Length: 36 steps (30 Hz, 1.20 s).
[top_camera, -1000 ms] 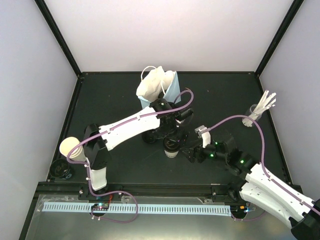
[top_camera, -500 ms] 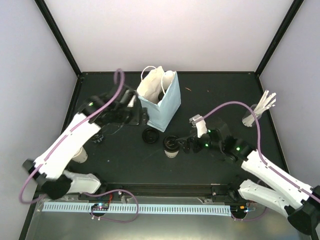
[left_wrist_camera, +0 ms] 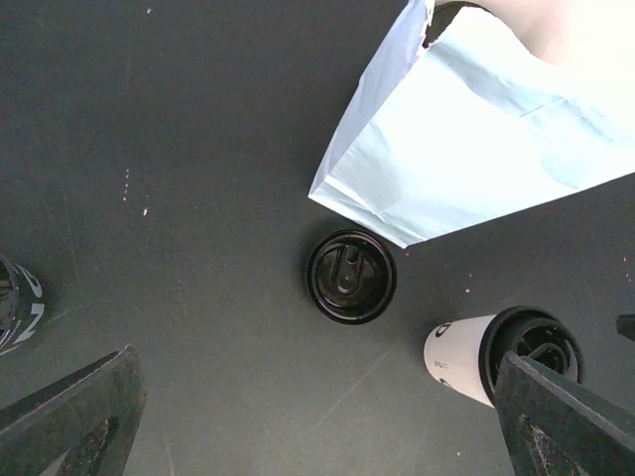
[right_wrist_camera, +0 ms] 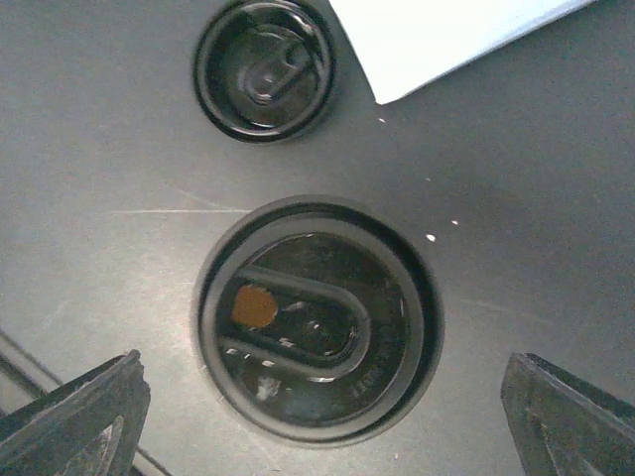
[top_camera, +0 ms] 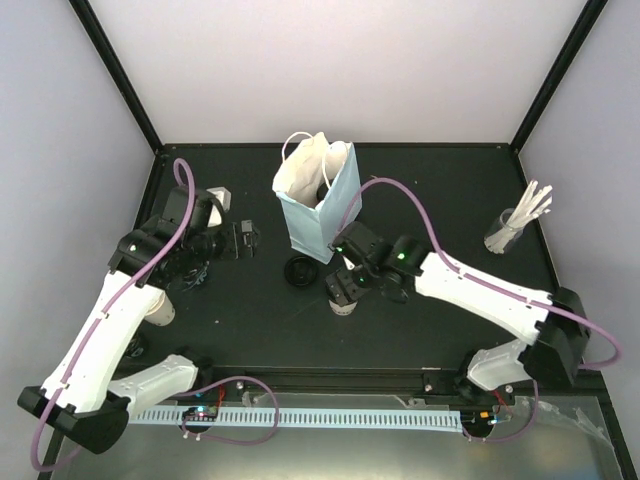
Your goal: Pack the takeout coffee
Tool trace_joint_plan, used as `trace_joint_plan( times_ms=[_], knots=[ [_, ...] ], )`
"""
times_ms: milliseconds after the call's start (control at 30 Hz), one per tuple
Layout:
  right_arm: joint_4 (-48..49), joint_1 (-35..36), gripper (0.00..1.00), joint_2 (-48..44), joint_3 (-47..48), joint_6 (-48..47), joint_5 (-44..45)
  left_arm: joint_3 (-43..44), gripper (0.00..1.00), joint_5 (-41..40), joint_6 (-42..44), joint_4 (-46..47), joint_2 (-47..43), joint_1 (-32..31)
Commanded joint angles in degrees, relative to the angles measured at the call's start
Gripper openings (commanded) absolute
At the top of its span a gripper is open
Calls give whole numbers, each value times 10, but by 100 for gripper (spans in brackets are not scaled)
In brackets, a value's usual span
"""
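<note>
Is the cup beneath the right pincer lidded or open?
Lidded. A black lid covers the cup, seen from straight above; the left wrist view shows its cream wall under that lid.

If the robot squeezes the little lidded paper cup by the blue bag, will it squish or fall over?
The cup is paper, so a hard squeeze would probably dent it, though the pressed-on lid likely stiffens its rim. It stands tall and narrow, so a sideways push near the top could tip it. How full it is cannot be seen.

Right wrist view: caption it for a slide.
Open right claw poised over a lidded cup, with a second black lid and a corner of the blue bag beyond.
</note>
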Motion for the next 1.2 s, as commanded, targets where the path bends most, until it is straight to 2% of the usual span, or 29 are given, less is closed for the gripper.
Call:
trace_joint_plan(
  times_ms=[0,300,567,633,1167],
  knots=[
    [-74,11,99,46,47,46,66,-17,99,1,23,33,-27,13],
    [-87,31,98,109,89,63,62,-43,99,19,38,47,-34,25],
    [-87,33,92,143,106,73,58,-51,99,21,52,47,-36,36],
    [-87,33,87,150,110,72,52,-52,99,21,53,48,-37,39],
    [-120,34,80,170,127,73,71,-44,99,25,69,50,-33,53]
  ],
)
